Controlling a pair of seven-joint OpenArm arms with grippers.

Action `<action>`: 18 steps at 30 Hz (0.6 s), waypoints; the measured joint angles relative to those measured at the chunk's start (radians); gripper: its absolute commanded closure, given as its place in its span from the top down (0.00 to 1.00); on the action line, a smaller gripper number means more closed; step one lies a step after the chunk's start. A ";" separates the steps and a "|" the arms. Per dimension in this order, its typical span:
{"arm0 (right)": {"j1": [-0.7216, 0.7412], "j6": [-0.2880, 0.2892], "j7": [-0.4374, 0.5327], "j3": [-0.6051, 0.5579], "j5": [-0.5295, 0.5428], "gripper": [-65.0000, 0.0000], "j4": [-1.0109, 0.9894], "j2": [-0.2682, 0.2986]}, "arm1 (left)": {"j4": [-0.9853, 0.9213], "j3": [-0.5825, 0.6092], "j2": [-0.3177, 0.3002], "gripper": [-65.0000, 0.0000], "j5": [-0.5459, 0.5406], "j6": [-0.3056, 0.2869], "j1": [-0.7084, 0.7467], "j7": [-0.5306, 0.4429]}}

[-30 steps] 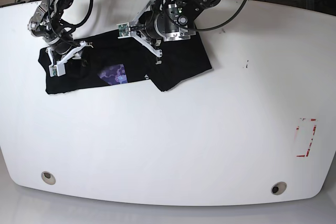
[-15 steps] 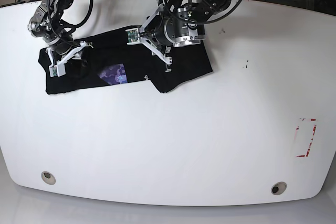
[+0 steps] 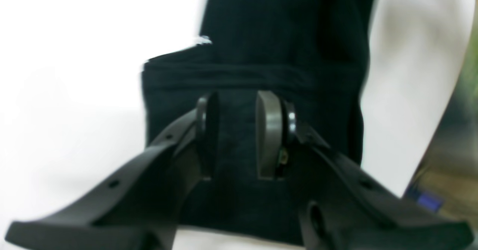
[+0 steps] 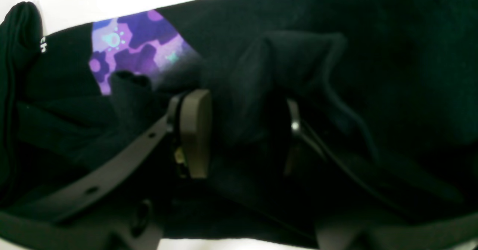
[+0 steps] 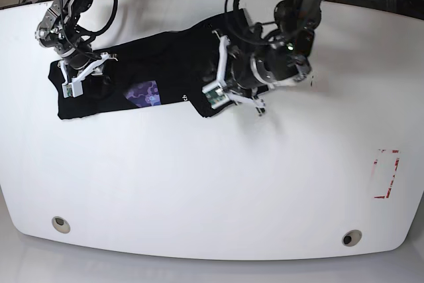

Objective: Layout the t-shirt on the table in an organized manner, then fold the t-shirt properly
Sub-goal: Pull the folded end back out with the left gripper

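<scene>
The black t-shirt (image 5: 172,64) lies crumpled in a long strip on the far left of the white table (image 5: 199,183), a purple print patch (image 5: 144,93) showing. My right gripper (image 5: 85,74) is at the shirt's left end. In the right wrist view this gripper (image 4: 244,130) is half open over a raised fold of the t-shirt (image 4: 392,55), next to the purple print (image 4: 134,44). My left gripper (image 5: 232,94) hangs over the shirt's right end. In the blurred left wrist view it (image 3: 239,130) stands open, its pads apart above the flat t-shirt (image 3: 283,37).
Two round grey grommet holes (image 5: 60,223) (image 5: 351,237) sit near the table's front edge. A red-outlined rectangle mark (image 5: 386,173) is at the right. Cables lie beyond the far edge.
My left arm has swung from over the shirt's middle to its right end, nearer the front, and its jaws have widened. The right arm has kept still with its jaws half open.
</scene>
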 measured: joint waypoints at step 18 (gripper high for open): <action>0.000 0.000 0.000 0.000 0.000 0.38 0.000 0.000 | -0.070 -0.217 -0.037 0.26 -0.143 -0.002 0.003 0.029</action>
